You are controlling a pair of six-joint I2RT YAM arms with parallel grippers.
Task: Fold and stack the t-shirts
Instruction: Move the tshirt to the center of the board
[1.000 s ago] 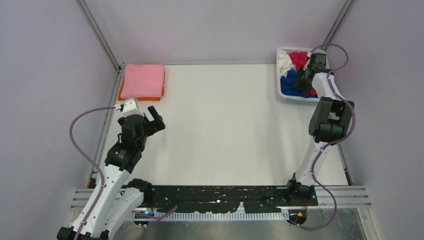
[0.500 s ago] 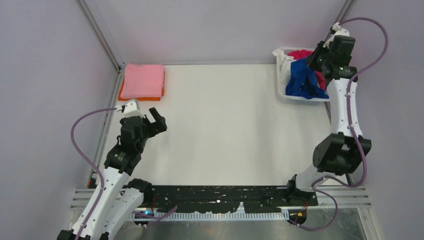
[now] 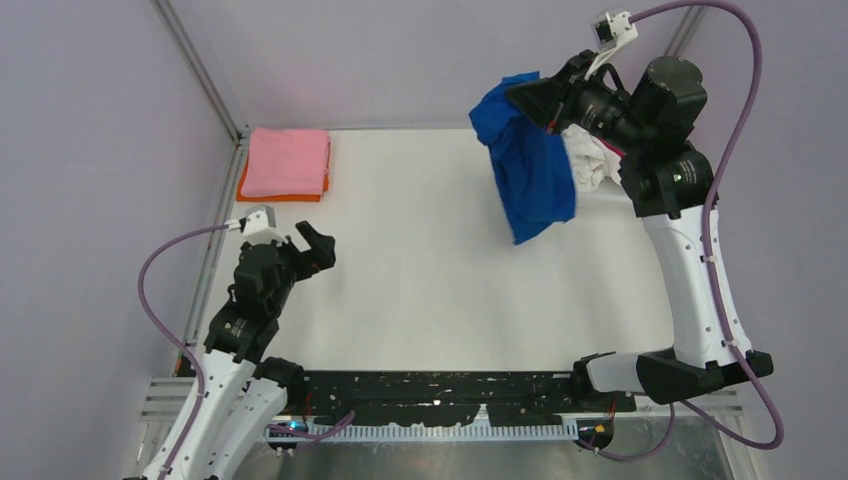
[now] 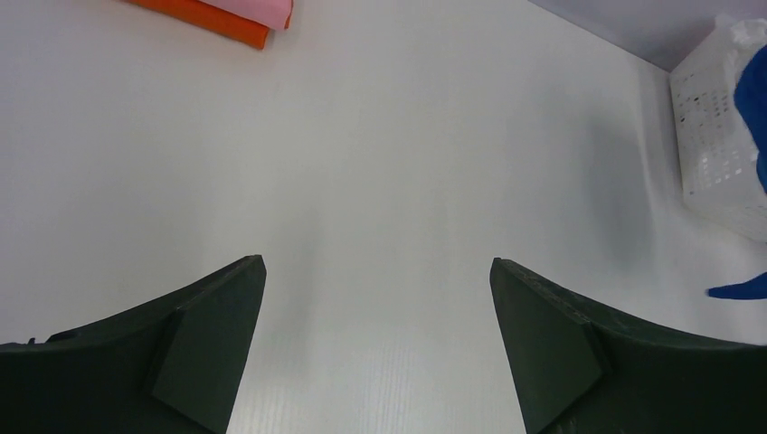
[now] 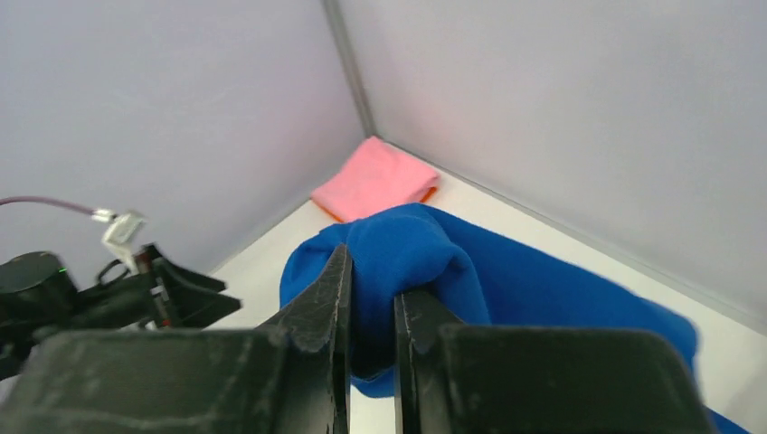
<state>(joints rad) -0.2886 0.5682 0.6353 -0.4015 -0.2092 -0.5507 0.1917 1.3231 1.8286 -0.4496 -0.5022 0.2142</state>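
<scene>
My right gripper (image 3: 522,95) is shut on the royal-blue t-shirt (image 3: 532,165) and holds it high above the back right of the table, where it hangs loose. In the right wrist view the blue t-shirt (image 5: 506,280) bulges between my fingers (image 5: 330,289). A folded pink t-shirt (image 3: 287,160) lies on a folded orange one (image 3: 278,197) at the back left; the two also show in the left wrist view (image 4: 237,16). A white t-shirt (image 3: 590,160) shows behind the blue one. My left gripper (image 3: 300,240) is open and empty over the left of the table.
The white mesh basket (image 4: 714,127) stands at the back right, mostly hidden by my right arm in the top view. Metal frame posts rise at both back corners. The black arm-base rail (image 3: 440,395) runs along the near edge.
My right gripper has lifted the blue t-shirt out of the basket and swung it up and to the left, over the table. My left arm has barely moved.
</scene>
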